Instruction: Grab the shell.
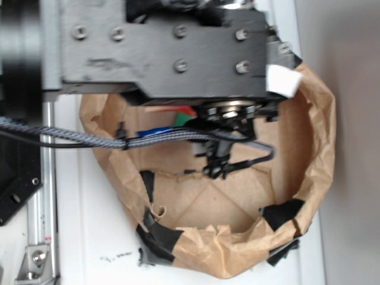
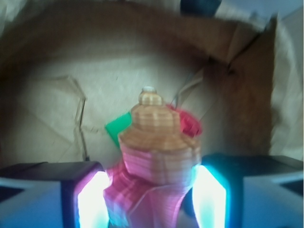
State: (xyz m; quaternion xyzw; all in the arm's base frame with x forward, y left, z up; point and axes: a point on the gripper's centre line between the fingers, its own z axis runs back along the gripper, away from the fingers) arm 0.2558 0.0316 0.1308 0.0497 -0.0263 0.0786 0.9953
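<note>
The shell (image 2: 159, 147) is being gripped by the end effector (image 2: 152, 197); lifting is being called for next.

**Layout relative to the fingers**

Shell (image 2: 159, 147) seated between the fingers (image 2: 90, 202), spire pointing away from the gripper (image 2: 152, 199). Beyond the shell, toward the left finger's side: flat block (image 2: 118, 126). Beyond the shell, toward the right finger's side: cloth flower (image 2: 190, 123), partly hidden behind the shell. All contained within the paper bag (image 1: 314, 136); arm (image 1: 160, 47) positioned over its far rim.
</note>
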